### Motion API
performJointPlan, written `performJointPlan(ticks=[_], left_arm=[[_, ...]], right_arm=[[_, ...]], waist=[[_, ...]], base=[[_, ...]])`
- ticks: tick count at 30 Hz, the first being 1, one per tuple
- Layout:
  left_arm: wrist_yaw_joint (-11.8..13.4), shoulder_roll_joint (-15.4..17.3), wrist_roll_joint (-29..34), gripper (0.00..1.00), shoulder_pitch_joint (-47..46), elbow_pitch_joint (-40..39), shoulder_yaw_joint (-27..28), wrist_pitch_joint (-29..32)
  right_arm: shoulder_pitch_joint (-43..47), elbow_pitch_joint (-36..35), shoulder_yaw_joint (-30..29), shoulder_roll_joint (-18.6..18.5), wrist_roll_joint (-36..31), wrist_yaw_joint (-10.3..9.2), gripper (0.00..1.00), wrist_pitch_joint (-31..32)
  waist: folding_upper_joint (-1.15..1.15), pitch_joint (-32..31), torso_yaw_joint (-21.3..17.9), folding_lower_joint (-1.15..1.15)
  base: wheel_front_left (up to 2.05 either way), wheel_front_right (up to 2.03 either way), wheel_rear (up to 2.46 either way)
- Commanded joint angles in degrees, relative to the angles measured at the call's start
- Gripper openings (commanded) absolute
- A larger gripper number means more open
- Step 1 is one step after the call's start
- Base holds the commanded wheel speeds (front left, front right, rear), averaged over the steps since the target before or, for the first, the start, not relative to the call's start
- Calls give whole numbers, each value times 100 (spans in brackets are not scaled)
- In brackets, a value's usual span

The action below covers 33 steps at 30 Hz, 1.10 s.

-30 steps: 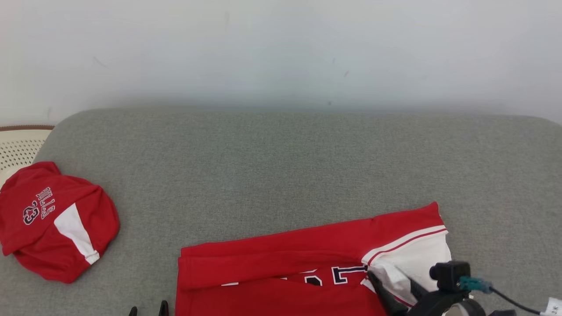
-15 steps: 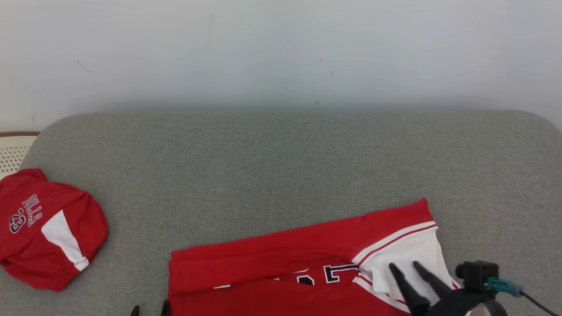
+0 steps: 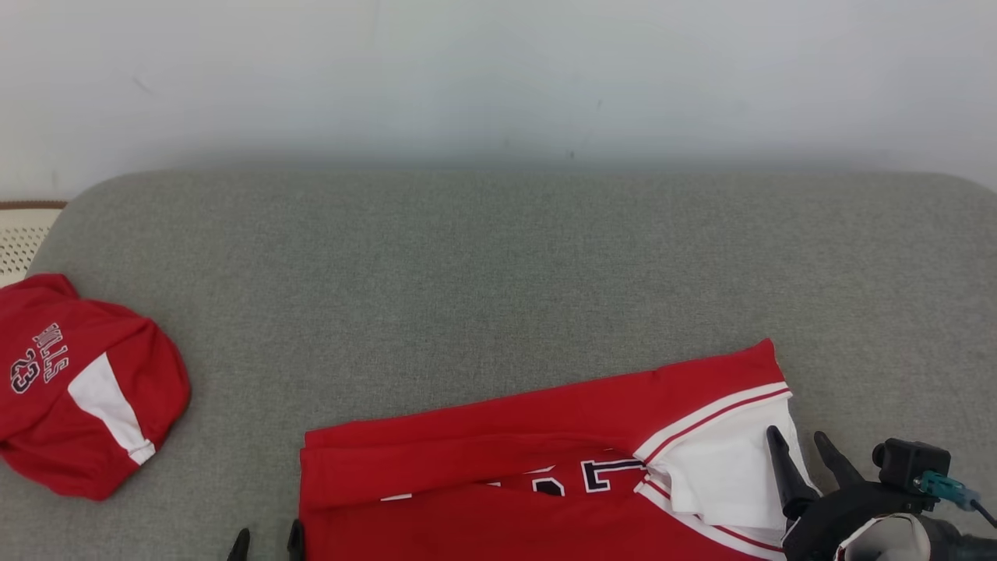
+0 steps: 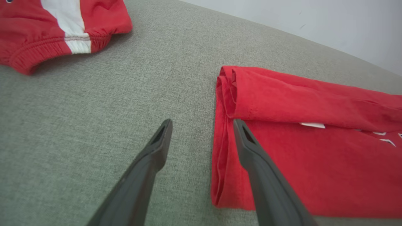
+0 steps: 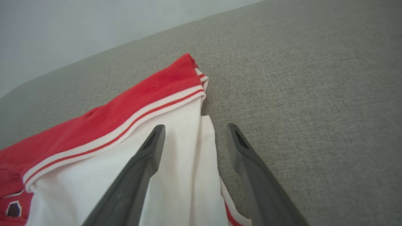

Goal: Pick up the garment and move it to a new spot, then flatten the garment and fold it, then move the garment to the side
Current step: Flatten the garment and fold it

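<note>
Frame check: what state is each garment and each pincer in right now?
Red jersey: flat on the grey cushion, far edge folded over, ungripped.
Red shorts: bunched, at the cushion's left end.
Left pincer: open, astride the jersey's left edge.
Right pincer: open, astride the white sleeve's edge.

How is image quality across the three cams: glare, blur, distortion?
Head view: soft even light, no glare, a dim shadow band where the grey cushion meets the wall. Left wrist view: wide-angle curve along the cushion's far edge, jersey hem sharp. Right wrist view: white sleeve bright, not blown out, folds visible.
</note>
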Motion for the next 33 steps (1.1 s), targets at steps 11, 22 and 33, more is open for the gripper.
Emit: performJointPlan(ticks=[11, 22, 33], left_arm=[[-50, 3, 107, 100, -279, 27, -10, -5], [-62, 2, 111, 100, -296, 65, -37, -5], [-58, 2, 80, 100, -283, 0, -80, -5]], right_arm=[[-129, 423, 134, 359, -50, 0, 100, 22], [-135, 451, 992, 166, 690, 12, 75, 246], [-530, 1102, 600, -250, 692, -28, 0, 7]], waist=[[0, 387, 240, 0], [0, 397, 255, 0], [0, 323, 246, 0]], base=[[0, 0, 0], [0, 0, 0], [0, 0, 0]])
